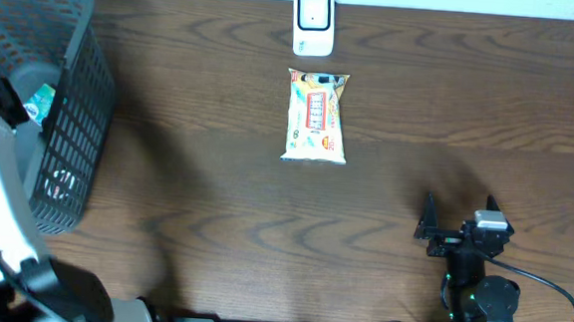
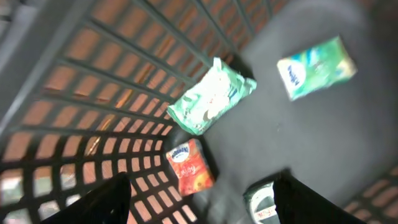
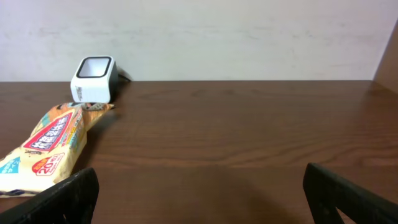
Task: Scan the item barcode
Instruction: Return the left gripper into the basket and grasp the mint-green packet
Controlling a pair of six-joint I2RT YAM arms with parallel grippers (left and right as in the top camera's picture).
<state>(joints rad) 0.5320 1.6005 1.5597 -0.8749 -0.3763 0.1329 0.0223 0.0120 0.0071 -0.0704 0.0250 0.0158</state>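
Packet [image 1: 317, 116]: yellow and white, lying flat on the surface [image 1: 214, 207], printed face up, long axis pointing at the scanner; nothing grips it
Packet to scanner: its far end is just beside the scanner's base; they do not touch
Scanner [image 1: 313, 23]: small white unit with a dark window, at the far edge of the surface, in the middle
Right end effector [image 3: 208, 199]: fingers spread wide and holding nothing, low over the surface on the near right, well apart from the packet, facing the far edge
Basket [image 1: 70, 118]: dark mesh, at the far left of the surface, with the left arm reaching into it
Left end effector [image 2: 202, 205]: fingers set wide and empty, above the basket floor
Green pack [image 2: 211, 96]: on the basket floor against the mesh wall, tilted
Second green pack [image 2: 317, 67]: on the floor, apart from the first, further out in the open part
Red pack [image 2: 189, 167]: small, on the floor near the first green pack, just beside the mesh wall
Blurred item [image 2: 261, 202]: pale, possibly another pack, at the lower edge of the left wrist view between the fingers; too blurred to name
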